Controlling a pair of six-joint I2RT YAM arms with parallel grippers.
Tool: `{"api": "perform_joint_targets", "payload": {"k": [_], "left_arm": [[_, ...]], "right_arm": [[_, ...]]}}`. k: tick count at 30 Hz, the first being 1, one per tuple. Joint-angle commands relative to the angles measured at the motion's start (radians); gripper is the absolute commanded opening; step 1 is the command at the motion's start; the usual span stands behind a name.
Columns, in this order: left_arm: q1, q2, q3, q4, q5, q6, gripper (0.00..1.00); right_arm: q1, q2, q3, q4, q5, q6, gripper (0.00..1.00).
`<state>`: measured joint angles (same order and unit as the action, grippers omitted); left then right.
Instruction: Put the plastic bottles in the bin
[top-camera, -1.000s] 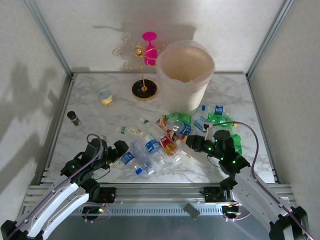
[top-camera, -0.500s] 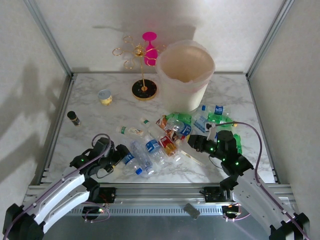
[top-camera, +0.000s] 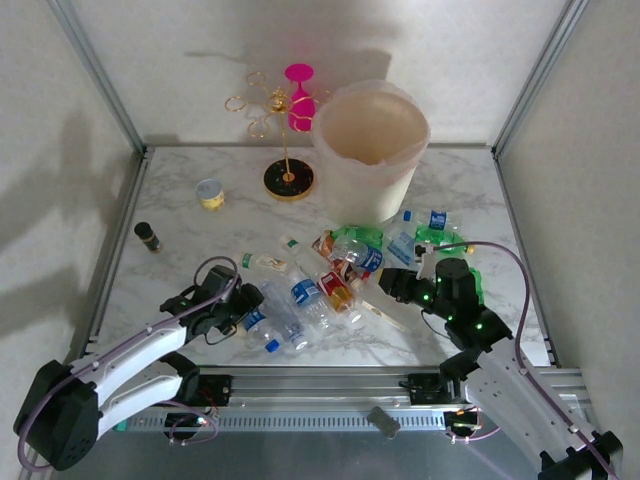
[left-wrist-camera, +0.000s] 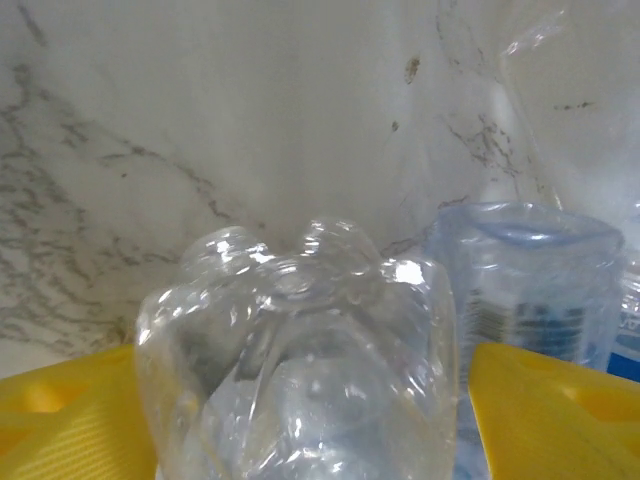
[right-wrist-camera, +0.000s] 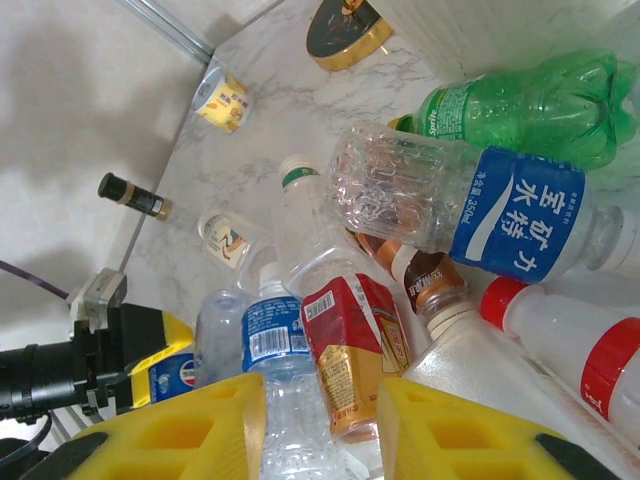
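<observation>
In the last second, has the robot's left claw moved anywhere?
Yes. Against the small dark vial, which has stayed put, the left gripper has slid rightward, up to the nearest clear bottle.

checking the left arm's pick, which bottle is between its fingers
the clear bottle at the pile's near-left end, seen base-on between the left gripper's yellow fingers; the other bottles lie outside them

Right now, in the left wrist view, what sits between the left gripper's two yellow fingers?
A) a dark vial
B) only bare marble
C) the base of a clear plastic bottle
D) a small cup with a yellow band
C: the lobed bottom of a clear bottle sits between the yellow fingers of the left gripper, with the marble table behind it.
</observation>
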<state>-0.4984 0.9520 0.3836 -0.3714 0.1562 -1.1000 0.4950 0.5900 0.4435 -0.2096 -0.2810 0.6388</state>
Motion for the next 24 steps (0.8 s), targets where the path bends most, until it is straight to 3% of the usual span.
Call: {"api": "perform_joint_targets", "payload": {"k": [1, 5, 11, 15, 18, 24], "left_arm": [[-0.002, 0.029, 0.025, 0.059, -0.031, 0.008, 0.76], [-0.001, 0.064, 0.053, 0.074, -0.044, 0.025, 0.76], [-0.002, 0.084, 0.070, 0.065, -0.051, 0.043, 0.64], [-0.001, 0.034, 0.107, -0.019, -0.082, 0.071, 0.62], [0.000, -0.026, 0.158, -0.103, -0.126, 0.099, 0.60], [0.000, -0.100, 0.271, -0.205, -0.165, 0.176, 0.53]], "right_arm": [[-0.006, 0.001, 0.042, -0.025, 0.005, -0.026, 0.35], [-0.006, 0.011, 0.050, -0.024, -0.005, -0.026, 0.36], [-0.005, 0.039, 0.083, -0.035, -0.038, -0.040, 0.39], [-0.006, 0.116, 0.158, -0.134, 0.046, -0.024, 0.50], [-0.005, 0.127, 0.202, -0.179, 0.086, -0.030, 0.51], [-0.001, 0.125, 0.237, -0.140, -0.083, -0.157, 0.51]]}}
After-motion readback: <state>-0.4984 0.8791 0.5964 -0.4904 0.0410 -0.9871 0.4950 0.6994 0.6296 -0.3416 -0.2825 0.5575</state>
